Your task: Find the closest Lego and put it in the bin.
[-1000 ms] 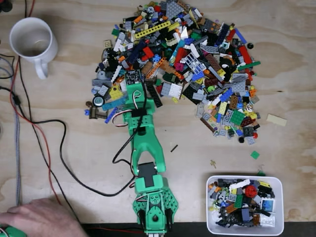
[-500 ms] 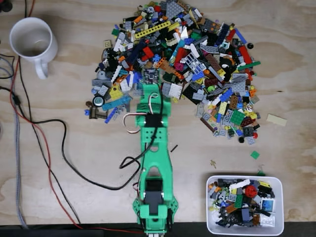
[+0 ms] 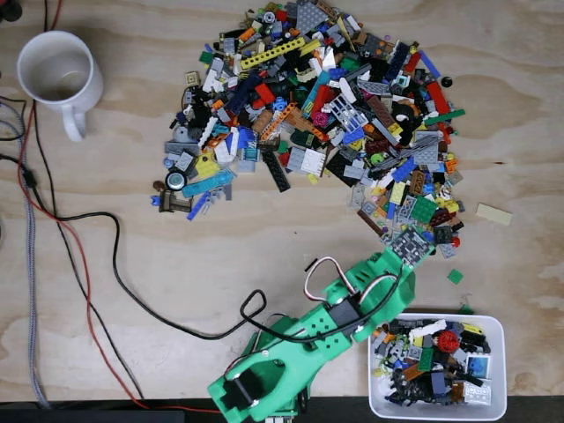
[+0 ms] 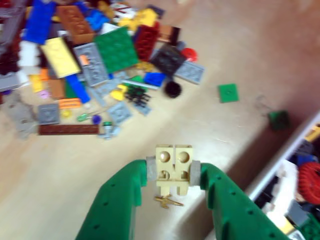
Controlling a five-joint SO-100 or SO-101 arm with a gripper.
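Gripper (image 4: 172, 172) clamps tan Lego (image 4: 173, 167) beside bin (image 4: 280, 165).

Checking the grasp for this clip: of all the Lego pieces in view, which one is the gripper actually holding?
The small tan studded piece, pinched between the green gripper fingers in the wrist view. The other pieces lie in the pile, loose on the table, or in the bin.

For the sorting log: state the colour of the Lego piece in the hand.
Tan Lego piece, clearest in the wrist view.
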